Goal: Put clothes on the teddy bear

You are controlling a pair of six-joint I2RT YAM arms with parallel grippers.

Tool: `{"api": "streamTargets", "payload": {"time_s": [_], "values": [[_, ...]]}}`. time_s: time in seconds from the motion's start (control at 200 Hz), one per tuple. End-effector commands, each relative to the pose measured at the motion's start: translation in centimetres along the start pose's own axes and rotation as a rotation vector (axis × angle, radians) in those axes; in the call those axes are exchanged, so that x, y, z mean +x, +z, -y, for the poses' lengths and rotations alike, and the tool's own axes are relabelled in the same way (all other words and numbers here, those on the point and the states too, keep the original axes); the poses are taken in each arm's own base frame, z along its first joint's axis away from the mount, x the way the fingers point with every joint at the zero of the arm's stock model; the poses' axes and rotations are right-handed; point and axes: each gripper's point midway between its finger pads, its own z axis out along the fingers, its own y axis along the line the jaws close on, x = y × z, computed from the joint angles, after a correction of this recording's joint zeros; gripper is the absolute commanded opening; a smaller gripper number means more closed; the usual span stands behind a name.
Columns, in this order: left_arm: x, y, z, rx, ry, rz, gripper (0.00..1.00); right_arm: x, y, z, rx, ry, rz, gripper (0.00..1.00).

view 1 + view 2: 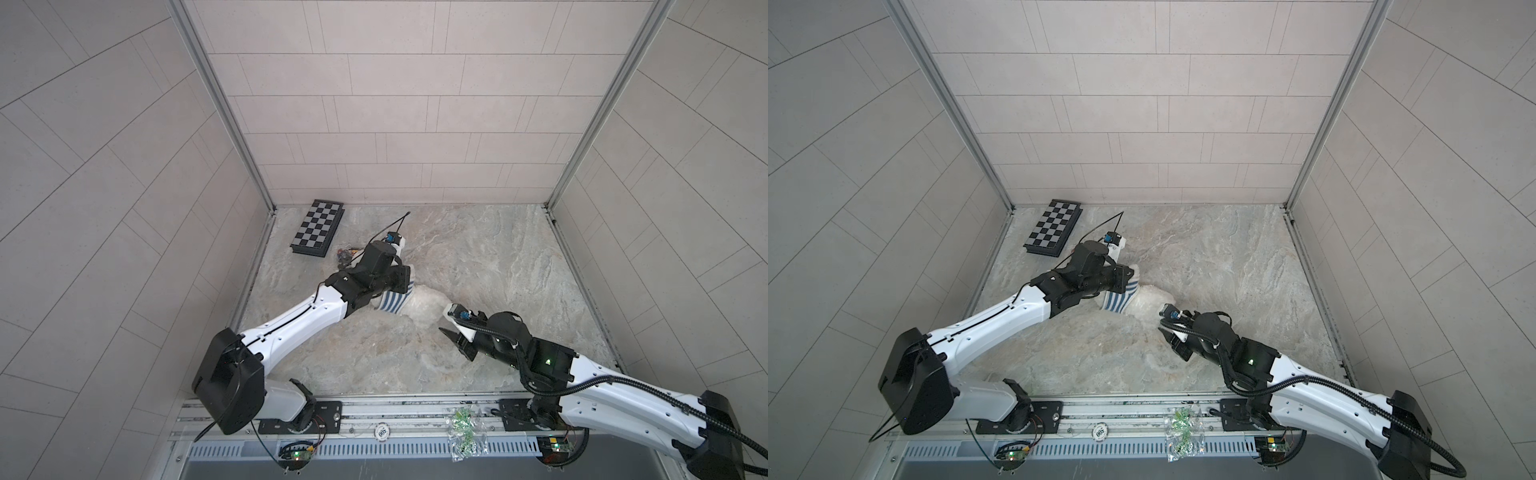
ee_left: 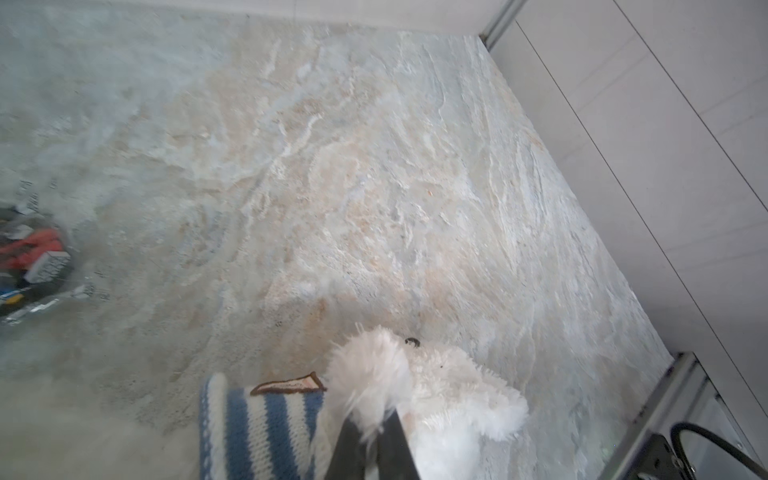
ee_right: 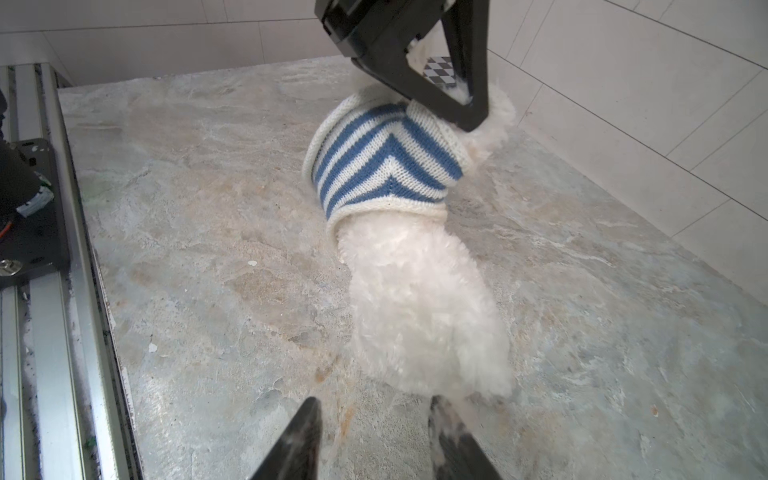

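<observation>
Teddy bear (image 1: pixel 424 302) lies mid-table (image 1: pixel 498 266), shirt (image 1: pixel 392 304) on its left end. Left gripper (image 3: pixel 468 116) sits at that end, right gripper (image 3: pixel 374 402) just beside the other. Chessboard (image 1: pixel 318 228) sits back-left against the wall, with small clutter (image 1: pixel 344 256) just in front of it.

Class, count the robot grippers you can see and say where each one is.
2. The left gripper is shut on the teddy bear at the edge of the striped sweater; the right gripper stands open just short of the bear's bare end.
</observation>
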Motion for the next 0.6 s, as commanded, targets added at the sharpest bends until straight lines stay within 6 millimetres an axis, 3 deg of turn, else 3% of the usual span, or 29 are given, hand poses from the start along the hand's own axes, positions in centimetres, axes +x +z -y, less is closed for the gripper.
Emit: {"api": "streamTargets", "payload": {"time_s": [0.0,0.255,0.436,0.596], "values": [[-3.1,-0.9,-0.4,-0.05,-0.029,0.154,0.0,0.0,-0.5,1.4,0.063,0.072,0.009,0.45],[1.6,0.0,-0.4,-0.091,-0.005,0.107,0.0,0.9,-0.6,3.9,0.118,0.208,-0.007,0.43],[5.6,-0.5,0.7,-0.053,-0.024,0.048,0.03,1.1,-1.0,5.1,0.152,0.245,-0.002,0.43],[9.1,-2.2,1.6,-0.025,-0.032,0.003,0.07,1.7,-1.3,5.8,0.176,0.261,-0.009,0.43]]}}
